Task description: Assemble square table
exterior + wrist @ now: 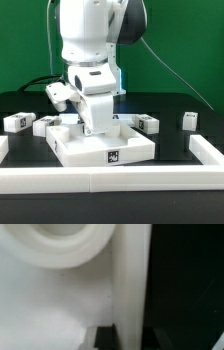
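Exterior and wrist views, square table assembly, early stage. The tabletop point(100, 147) lies flat on the black desk point(172, 104), just behind the front rail point(110, 181), with its tagged edge facing the camera. No leg stands on the slab where it can be seen. Two legs point(17, 122) point(46, 124) lie loose at the exterior view's left and two more point(148, 123) point(188, 119) at its right, all apart from the slab.

The claw point(97, 128) is lowered onto the tabletop, at its far edge. Its fingers are hidden by the wrist body in the exterior view, but the wrist view, with blurred white plastic beside the black desk, shows that it is clamped, most likely on the slab's edge.

Judged step: gripping or shifting the tabletop to seat it. The next move calls for a firm, square hold on the slab before any leg is fetched.
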`<state>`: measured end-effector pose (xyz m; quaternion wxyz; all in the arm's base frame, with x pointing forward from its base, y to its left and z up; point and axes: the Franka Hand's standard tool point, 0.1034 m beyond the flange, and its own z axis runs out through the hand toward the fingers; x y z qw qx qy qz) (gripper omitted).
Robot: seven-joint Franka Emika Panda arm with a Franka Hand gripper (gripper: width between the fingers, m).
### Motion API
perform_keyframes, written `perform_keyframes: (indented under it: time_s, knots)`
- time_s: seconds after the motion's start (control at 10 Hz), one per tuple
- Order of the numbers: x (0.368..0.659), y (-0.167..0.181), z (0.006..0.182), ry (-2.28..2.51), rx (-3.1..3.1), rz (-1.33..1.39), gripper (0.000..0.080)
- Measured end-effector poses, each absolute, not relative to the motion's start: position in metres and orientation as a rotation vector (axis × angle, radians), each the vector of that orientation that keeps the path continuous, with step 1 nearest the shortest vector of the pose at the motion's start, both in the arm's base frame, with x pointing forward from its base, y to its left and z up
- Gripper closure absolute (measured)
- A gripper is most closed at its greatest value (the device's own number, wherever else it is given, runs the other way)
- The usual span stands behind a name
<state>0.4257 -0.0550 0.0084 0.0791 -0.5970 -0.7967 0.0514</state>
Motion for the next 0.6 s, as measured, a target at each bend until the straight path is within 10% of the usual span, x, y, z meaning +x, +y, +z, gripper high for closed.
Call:
perform_keyframes:
  time_s: [0.6]
  knots:
    - [0.458,0.019,0.01,-2.199,-2.048,0.131,0.0722]
